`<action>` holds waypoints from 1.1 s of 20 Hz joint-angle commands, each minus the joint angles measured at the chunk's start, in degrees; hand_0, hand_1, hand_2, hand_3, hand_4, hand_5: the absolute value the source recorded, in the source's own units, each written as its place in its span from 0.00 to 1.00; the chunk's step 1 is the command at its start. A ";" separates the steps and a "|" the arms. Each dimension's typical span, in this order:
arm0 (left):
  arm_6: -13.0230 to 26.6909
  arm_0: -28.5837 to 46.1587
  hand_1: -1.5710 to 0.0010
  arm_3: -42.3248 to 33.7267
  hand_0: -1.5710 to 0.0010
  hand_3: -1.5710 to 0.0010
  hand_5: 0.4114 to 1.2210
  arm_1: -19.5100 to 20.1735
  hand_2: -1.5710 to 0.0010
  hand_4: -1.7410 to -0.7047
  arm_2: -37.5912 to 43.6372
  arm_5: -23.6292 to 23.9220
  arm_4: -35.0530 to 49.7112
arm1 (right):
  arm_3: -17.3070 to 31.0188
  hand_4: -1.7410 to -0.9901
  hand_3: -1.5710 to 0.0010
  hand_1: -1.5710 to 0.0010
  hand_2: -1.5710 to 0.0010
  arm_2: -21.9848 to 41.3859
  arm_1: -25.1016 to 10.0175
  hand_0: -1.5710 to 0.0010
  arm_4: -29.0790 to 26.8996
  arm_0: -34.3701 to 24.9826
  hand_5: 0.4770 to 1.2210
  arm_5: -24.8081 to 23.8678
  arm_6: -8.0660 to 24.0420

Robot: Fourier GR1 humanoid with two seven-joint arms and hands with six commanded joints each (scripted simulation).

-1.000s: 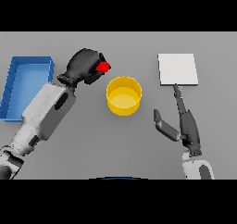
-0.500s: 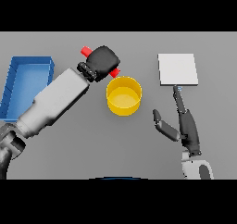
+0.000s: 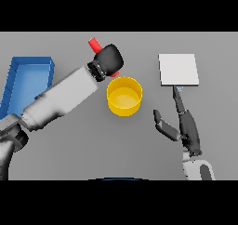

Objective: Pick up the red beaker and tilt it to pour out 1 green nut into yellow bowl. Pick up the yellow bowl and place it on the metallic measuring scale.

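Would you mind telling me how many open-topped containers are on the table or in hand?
3: the blue tray at far left, the yellow bowl in the centre, and the red beaker in the left hand.

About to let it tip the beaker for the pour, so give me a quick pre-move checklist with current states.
1. Left hand wrapped round the red beaker: ok, red shows above and below the curled fingers.
2. Beaker's mouth over the yellow bowl: cannot tell, the hand hides most of the beaker; it sits at the bowl's far left rim.
3. Green nut inside the beaker: cannot tell, none visible.
4. Bowl upright: ok; no nut visible in it.
5. Right hand out of the pour path: ok, open on the bowl's right side, apart from it.
6. Metallic measuring scale free for the bowl: ok, nothing on it.
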 commanded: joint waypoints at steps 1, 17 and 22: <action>-0.05 -0.06 0.00 -0.62 0.00 0.00 1.00 -0.08 0.00 0.01 -0.81 -0.17 -0.71 | -0.12 0.91 1.00 1.00 1.00 0.04 0.39 1.00 -0.87 0.20 0.29 0.38 -0.98; -4.16 -9.09 0.00 4.05 0.00 0.00 1.00 -5.13 0.00 0.01 -14.00 -2.50 -13.92 | 0.35 0.93 1.00 1.00 1.00 0.38 0.64 1.00 1.83 -0.26 0.28 -1.91 -2.73; -6.61 -14.83 0.00 7.65 0.00 0.00 1.00 -3.11 0.00 0.02 -9.88 0.06 -12.02 | -0.32 0.95 1.00 1.00 1.00 1.18 1.32 1.00 2.99 -0.22 0.28 -2.45 -0.96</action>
